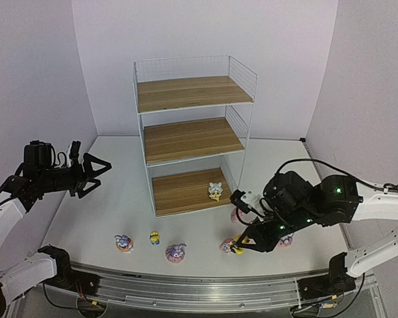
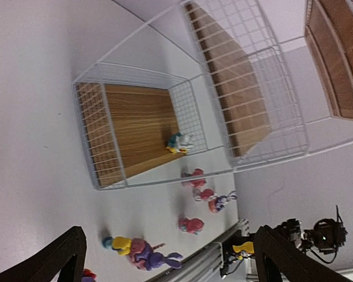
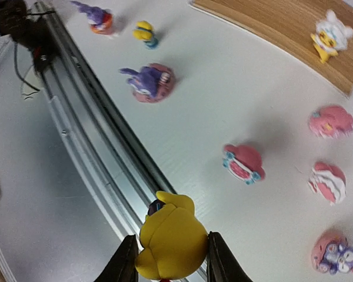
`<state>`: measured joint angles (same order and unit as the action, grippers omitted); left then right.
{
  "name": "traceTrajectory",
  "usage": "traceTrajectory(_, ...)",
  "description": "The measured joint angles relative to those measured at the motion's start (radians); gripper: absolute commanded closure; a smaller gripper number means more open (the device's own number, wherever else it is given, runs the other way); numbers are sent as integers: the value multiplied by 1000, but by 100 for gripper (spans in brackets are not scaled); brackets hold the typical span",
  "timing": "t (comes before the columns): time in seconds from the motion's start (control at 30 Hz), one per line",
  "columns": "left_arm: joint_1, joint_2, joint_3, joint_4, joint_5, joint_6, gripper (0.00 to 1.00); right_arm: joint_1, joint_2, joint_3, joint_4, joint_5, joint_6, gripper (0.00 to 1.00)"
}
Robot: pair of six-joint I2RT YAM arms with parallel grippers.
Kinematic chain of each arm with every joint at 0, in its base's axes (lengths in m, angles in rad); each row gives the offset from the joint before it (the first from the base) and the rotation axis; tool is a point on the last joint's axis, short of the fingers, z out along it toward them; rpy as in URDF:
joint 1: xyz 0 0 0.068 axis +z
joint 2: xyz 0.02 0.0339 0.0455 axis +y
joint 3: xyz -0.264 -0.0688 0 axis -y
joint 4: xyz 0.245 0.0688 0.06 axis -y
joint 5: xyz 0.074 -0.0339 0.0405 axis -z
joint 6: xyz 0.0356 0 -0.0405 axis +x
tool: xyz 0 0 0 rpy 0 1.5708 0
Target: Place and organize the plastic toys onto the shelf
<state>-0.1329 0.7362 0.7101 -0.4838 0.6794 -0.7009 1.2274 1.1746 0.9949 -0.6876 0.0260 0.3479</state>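
Right gripper [image 3: 172, 258] is clamping rounded yellow toy [image 3: 170, 232], risking slippage en route to shelf [image 1: 186, 93] at eleven o'clock; left gripper [image 1: 96, 173] gaping wide.

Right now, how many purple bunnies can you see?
3, all on the table before the shelf: left bunny, middle bunny, right bunny. None seems hidden.

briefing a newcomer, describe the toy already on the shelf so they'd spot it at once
Find the tall white wire shelf at the back of the table, with three wood boards. On its lowest board, toward the right end, stands a small white-headed figurine with yellow on it. It is the only toy on any board.
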Motion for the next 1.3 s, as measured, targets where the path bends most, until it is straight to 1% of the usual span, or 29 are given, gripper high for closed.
traceTrajectory(0.07, -28, 0, -11, 70, 79, -24, 0, 0, 41, 56, 33, -70, -121, 100)
traceTrajectory(0.13, -101, 5, -35, 157, 131, -55, 0, 0, 112, 117, 75, -136, -262, 100)
traceTrajectory(0.2, -210, 31, -64, 255, 163, -86, 1, 0, 186, 175, 104, -185, -384, 100)
traceTrajectory(0.27, -342, 78, -82, 342, 188, -104, 1, -3, 265, 240, 125, -236, -502, 100)
traceTrajectory(0.37, -505, 167, -122, 510, 240, -118, 1, -16, 318, 290, 150, -323, -646, 100)
traceTrajectory(0.47, -583, 189, -196, 686, 291, -143, 0, -38, 322, 315, 153, -420, -759, 100)
traceTrajectory(0.53, -609, 189, -236, 799, 325, -163, 1, -48, 329, 346, 155, -491, -820, 100)
traceTrajectory(0.67, -659, 198, -254, 961, 375, -169, 3, -53, 360, 408, 164, -567, -890, 100)
traceTrajectory(0.7, -674, 205, -254, 997, 386, -166, 5, -53, 371, 423, 167, -580, -902, 100)
traceTrajectory(0.8, -721, 251, -247, 1071, 416, -154, 16, -53, 395, 447, 171, -617, -937, 100)
traceTrajectory(0.87, -756, 302, -225, 1086, 434, -130, 24, -53, 408, 463, 170, -637, -951, 100)
traceTrajectory(0.97, -793, 380, -184, 1098, 459, -109, 30, -53, 431, 495, 172, -655, -962, 100)
traceTrajectory(1.0, -801, 398, -173, 1103, 467, -102, 35, -54, 439, 505, 172, -659, -965, 100)
traceTrajectory(1.1, -816, 413, -163, 1111, 481, -81, 48, -54, 456, 519, 174, -666, -973, 100)
traceTrajectory(1.2, -821, 414, -160, 1106, 490, -65, 58, -55, 462, 521, 179, -681, -977, 100)
traceTrajectory(1.3, -822, 413, -159, 1104, 496, -55, 60, -53, 462, 525, 184, -694, -980, 100)
